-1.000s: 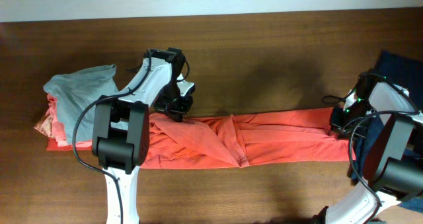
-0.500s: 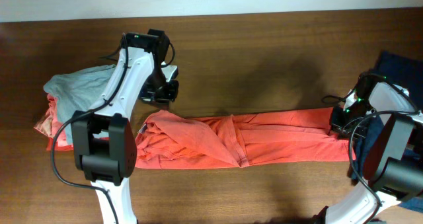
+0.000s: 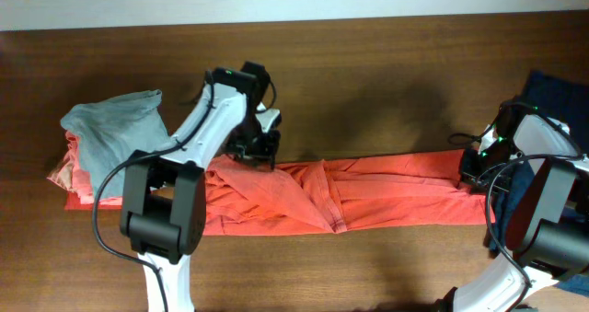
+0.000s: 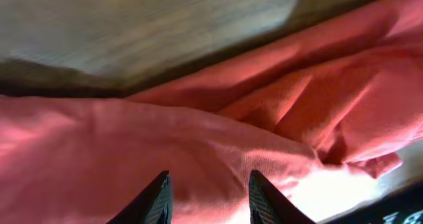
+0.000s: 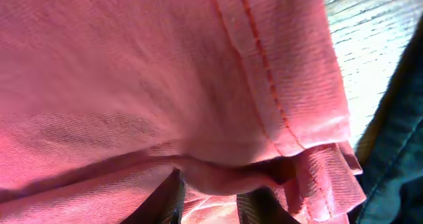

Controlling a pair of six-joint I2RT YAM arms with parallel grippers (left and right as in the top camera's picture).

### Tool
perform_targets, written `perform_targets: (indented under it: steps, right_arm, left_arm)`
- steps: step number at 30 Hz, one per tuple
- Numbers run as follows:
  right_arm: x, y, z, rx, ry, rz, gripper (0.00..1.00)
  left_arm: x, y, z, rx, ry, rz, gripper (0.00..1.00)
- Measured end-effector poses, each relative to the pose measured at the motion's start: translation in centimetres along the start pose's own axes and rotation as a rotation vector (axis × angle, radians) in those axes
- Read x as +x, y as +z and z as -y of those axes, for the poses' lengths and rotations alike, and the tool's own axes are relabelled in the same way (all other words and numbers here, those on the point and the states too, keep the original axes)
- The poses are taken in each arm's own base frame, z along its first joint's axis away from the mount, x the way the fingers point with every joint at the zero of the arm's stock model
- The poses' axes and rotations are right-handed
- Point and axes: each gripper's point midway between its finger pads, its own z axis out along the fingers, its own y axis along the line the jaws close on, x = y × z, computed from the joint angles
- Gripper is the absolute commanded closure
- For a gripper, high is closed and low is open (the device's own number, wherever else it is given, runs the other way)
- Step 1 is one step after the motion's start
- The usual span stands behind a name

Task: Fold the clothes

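The coral-red T-shirt point(image 3: 368, 194) lies stretched in a long crumpled band across the table. My left gripper point(image 3: 256, 152) is at the shirt's upper left edge. In the left wrist view it point(image 4: 209, 199) is open, with its fingertips point(image 4: 160, 196) just over the coral cloth point(image 4: 198, 145) and nothing held. My right gripper point(image 3: 472, 171) is at the shirt's right end. In the right wrist view it point(image 5: 215, 201) is part open around a fold of the coral shirt point(image 5: 165, 85) near its stitched hem.
A pile at the left holds a pale grey-blue shirt point(image 3: 115, 119) on top of coral ones point(image 3: 78, 179). A navy shirt point(image 3: 557, 93) lies at the right edge behind my right arm and shows in the right wrist view point(image 5: 403, 151).
My left gripper swung up and left off the shirt, then came back right and down to its upper left edge. The right gripper has stayed part open and not moved.
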Motion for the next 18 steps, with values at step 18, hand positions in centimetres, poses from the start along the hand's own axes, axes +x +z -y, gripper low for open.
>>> perform_targets:
  steps: [18]
  right_arm:
    - [0.0, 0.0, 0.0, 0.000, 0.001, 0.000, 0.68]
  left_arm:
    - [1.9, -1.6, -4.1, -0.149, -0.137, -0.043, 0.99]
